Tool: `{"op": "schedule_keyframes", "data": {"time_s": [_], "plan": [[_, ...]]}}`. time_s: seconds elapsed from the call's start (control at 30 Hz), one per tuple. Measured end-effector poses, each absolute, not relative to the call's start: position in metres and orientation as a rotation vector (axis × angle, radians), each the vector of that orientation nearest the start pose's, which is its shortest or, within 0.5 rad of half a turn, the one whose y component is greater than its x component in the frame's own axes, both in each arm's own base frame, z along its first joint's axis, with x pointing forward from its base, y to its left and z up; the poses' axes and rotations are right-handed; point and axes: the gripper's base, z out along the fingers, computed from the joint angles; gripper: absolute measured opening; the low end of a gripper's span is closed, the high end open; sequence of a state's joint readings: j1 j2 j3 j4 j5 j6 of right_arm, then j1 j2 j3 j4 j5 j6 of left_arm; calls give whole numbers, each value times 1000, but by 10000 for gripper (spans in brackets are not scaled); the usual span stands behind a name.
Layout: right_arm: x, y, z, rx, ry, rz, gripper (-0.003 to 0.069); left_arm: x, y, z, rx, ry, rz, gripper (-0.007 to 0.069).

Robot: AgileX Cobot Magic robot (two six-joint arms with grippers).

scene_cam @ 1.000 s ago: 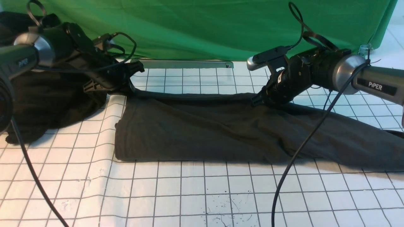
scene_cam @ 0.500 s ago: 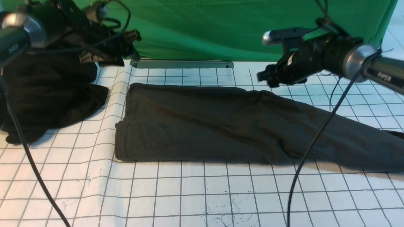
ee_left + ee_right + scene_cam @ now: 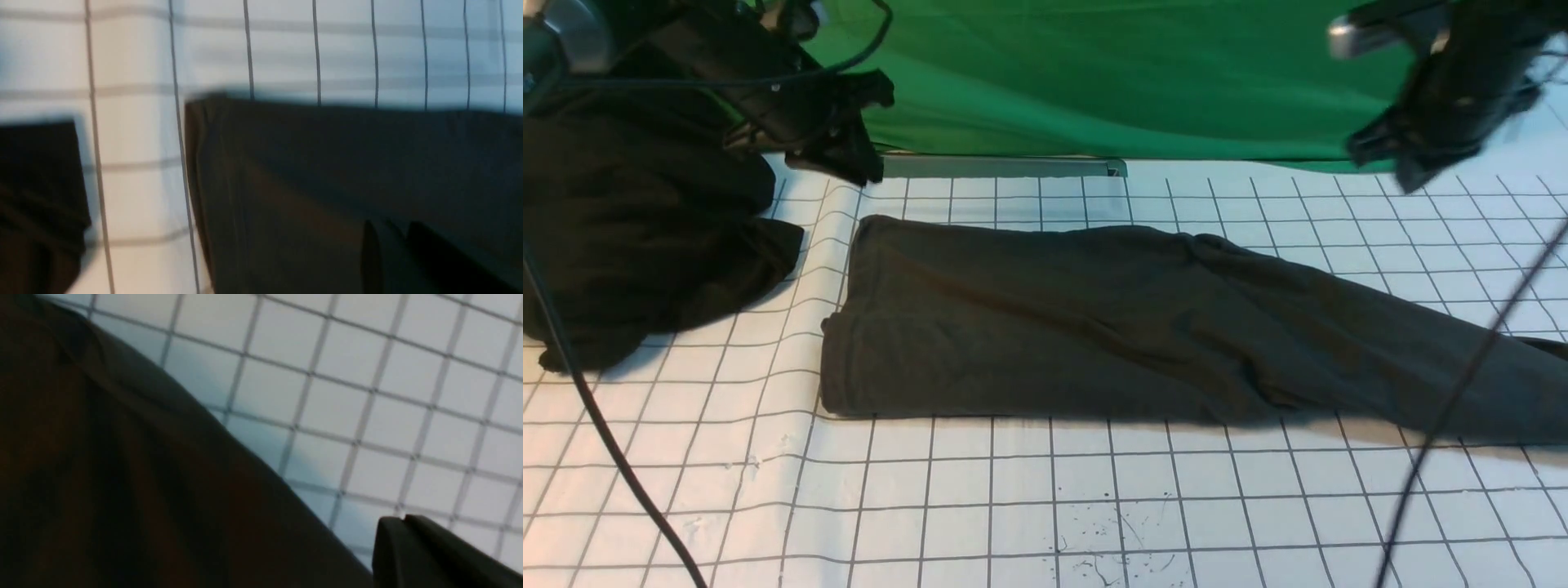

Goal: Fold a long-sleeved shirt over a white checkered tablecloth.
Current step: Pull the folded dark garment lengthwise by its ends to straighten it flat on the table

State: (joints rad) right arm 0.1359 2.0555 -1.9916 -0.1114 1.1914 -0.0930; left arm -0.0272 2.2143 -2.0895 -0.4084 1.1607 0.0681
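Charcoal long-sleeved shirt [image 3: 1094,327] lies folded on the white checkered tablecloth [image 3: 1013,490] — right gripper [image 3: 403,519] closed, empty; left gripper [image 3: 390,229] unclear.

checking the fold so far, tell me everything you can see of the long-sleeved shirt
The long-sleeved shirt is dark charcoal-grey soft-looking knit, folded into a long band lying flat on the white checkered tablecloth. Its left end is a squared, layered edge; rightward it narrows, wrinkles and leaves the front view. No logo or label shows. Only the tablecloth touches it; the blacker cloth heap lies apart on its left.
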Motion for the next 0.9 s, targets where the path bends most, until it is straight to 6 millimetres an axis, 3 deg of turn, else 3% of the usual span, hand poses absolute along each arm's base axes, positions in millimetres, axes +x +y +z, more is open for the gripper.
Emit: {"op": "schedule_keyframes", "data": {"time_s": [0.03, 0.1, 0.17, 0.3, 0.4, 0.57, 0.73, 0.9], "plan": [[430, 34, 303, -297, 2754, -153, -1, 481, -47, 260, 48, 2741, -548, 11], [412, 13, 306, -239, 2790, -163, 2, 479, -47, 261, 71, 2747, -546, 1], [386, -18, 294, -112, 2881, -173, 27, 479, -47, 261, 74, 2751, -549, 1], [364, -51, 276, 57, 2924, -179, 85, 479, -49, 262, 67, 2745, -582, 1], [351, -85, 244, 257, 2896, -101, 171, 479, -52, 263, 64, 2730, -640, 1], [354, -103, 212, 421, 2850, 122, 279, 479, -53, 264, 81, 2725, -646, 1], [361, -103, 186, 442, 2887, 219, 310, 479, -53, 264, 82, 2724, -648, 1], [363, -103, 173, 399, 2922, 230, 314, 479, -53, 264, 81, 2724, -649, 1]]}}
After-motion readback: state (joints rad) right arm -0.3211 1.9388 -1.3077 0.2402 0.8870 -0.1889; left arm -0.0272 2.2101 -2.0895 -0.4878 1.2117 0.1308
